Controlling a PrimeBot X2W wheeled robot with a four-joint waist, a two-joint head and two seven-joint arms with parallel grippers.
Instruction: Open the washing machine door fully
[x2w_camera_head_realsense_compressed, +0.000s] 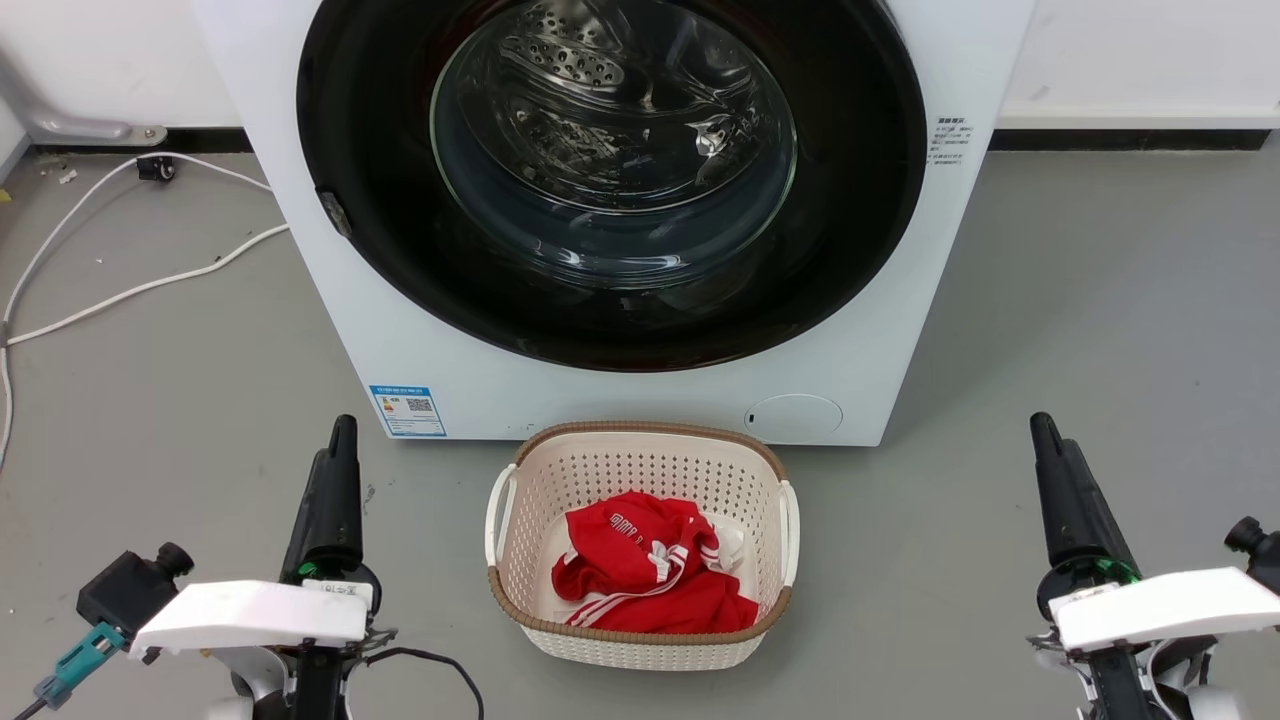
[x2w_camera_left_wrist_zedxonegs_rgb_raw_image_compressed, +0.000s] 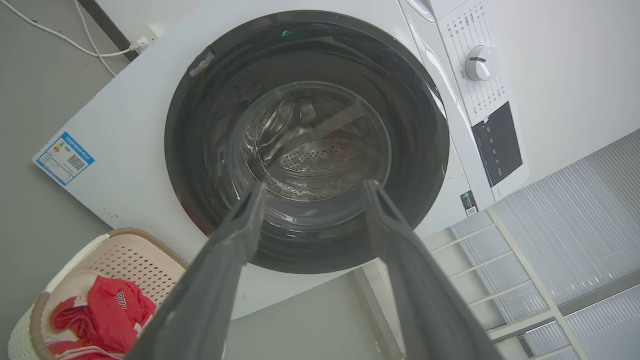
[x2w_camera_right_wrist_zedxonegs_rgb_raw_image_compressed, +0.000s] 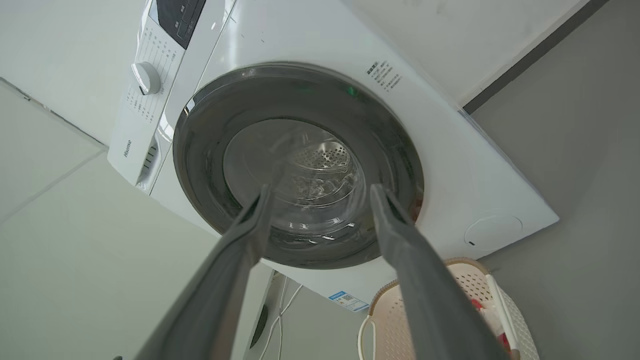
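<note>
The washing machine (x2w_camera_head_realsense_compressed: 600, 400) is a white front-loader standing on the grey floor ahead of me. Its door (x2w_camera_head_realsense_compressed: 615, 150), a glossy black disc with a bulging glass centre, lies flat against the front, with a small latch piece on its left rim. Through the glass I see the perforated steel drum. My left gripper (x2w_camera_head_realsense_compressed: 343, 430) hovers low at the left, well short of the machine; in the left wrist view my left gripper (x2w_camera_left_wrist_zedxonegs_rgb_raw_image_compressed: 312, 187) is open and empty, facing the door (x2w_camera_left_wrist_zedxonegs_rgb_raw_image_compressed: 305, 145). My right gripper (x2w_camera_head_realsense_compressed: 1042, 425) hovers at the right; the right wrist view shows it (x2w_camera_right_wrist_zedxonegs_rgb_raw_image_compressed: 320, 190) open, facing the door (x2w_camera_right_wrist_zedxonegs_rgb_raw_image_compressed: 300, 165).
A cream laundry basket (x2w_camera_head_realsense_compressed: 620, 470) holding a red garment (x2w_camera_head_realsense_compressed: 650, 575) stands on the floor right against the machine's front, between my two arms. White cables (x2w_camera_head_realsense_compressed: 120, 290) trail over the floor at the left. A white wall runs behind the machine.
</note>
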